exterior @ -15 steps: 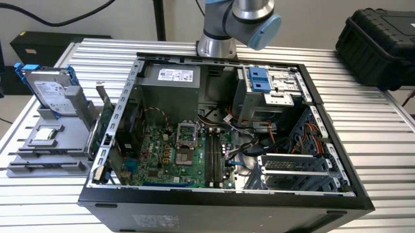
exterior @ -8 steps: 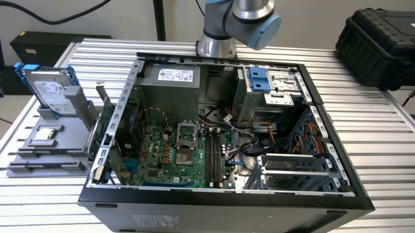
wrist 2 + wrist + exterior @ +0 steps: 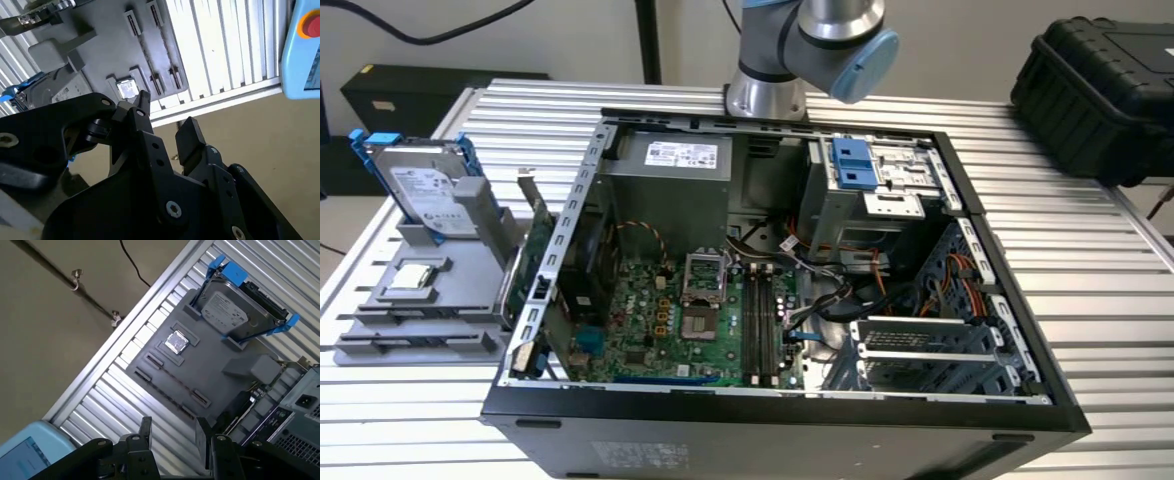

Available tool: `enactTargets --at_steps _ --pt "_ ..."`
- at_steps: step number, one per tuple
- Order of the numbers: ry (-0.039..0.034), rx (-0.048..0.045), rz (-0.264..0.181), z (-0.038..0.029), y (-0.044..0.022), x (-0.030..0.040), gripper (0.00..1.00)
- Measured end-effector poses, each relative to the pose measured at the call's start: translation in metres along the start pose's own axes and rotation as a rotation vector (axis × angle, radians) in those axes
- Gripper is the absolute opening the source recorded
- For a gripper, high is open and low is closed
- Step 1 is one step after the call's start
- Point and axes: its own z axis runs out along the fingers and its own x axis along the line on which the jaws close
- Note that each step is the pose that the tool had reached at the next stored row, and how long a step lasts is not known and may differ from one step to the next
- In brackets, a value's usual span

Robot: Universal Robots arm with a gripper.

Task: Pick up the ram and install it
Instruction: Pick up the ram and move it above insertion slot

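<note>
- Exterior view: an open computer case (image 3: 774, 430) lies on the ribbed metal table (image 3: 1107, 270), with the robot arm (image 3: 814, 40) at the upper middle of the frame.
  - At the exterior view's left a grey holder (image 3: 447, 290) carries a hard drive (image 3: 420, 185) in a blue frame and a small processor chip (image 3: 414, 277).
  - A green expansion card (image 3: 534, 250) stands between the holder and the case.
  - The holder's narrow grooves are in the lower left of the frame. Whether they hold any ram cannot be told.
  - On the motherboard (image 3: 640, 320), the long dark ram (image 3: 753, 318) slots are in the lower middle of the frame. Whether a ram stick is seated in them cannot be told.
- Second wrist view: the claw (image 3: 165, 120) is spread, with nothing between its black fingers (image 3: 190, 132).
  - It hangs high above the table's (image 3: 225, 50) edge, near the holder (image 3: 100, 45) and the chip (image 3: 127, 89).
  - A pale blue pendant (image 3: 302, 55) with an orange-red button sits beyond.
- First wrist view: the claw (image 3: 174, 432) is again spread and carries nothing.
  - Below it are the holder (image 3: 210, 367) with its long grooves, the chip (image 3: 176, 342) and the hard drive (image 3: 227, 305).
  - The case (image 3: 305, 400) lies just beside the holder.
- Judgement: the claw is free, but as it cannot be told whether the ram is seated, whether the picking and placing are done stays open.
</note>
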Motion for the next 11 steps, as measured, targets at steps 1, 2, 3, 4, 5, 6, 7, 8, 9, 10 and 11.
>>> enactTargets --at_steps 1,2,3,4,5,6,7,8,9,10,11 --pt "0.0009 0.0000 -0.014 0.0000 0.0000 0.0000 1.00" --pt "0.0018 -0.0001 -0.028 0.0000 0.0000 0.0000 1.00" --pt "0.0028 -0.0001 -0.042 0.0000 0.0000 0.0000 1.00" --pt "0.0036 -0.0001 -0.055 0.0000 0.0000 0.0000 1.00" --pt "0.0045 -0.0001 -0.069 0.0000 0.0000 0.0000 1.00" --pt "0.0052 -0.0001 -0.081 0.0000 0.0000 0.0000 1.00" --pt "0.0059 -0.0001 -0.092 0.0000 0.0000 0.0000 1.00" --pt "0.0067 -0.0001 -0.103 0.0000 0.0000 0.0000 1.00" --pt "0.0074 -0.0001 -0.114 0.0000 -0.0001 0.0000 1.00" --pt "0.0080 -0.0002 -0.124 0.0000 0.0000 0.0000 1.00" --pt "0.0088 -0.0002 -0.135 0.0000 0.0000 0.0000 1.00"
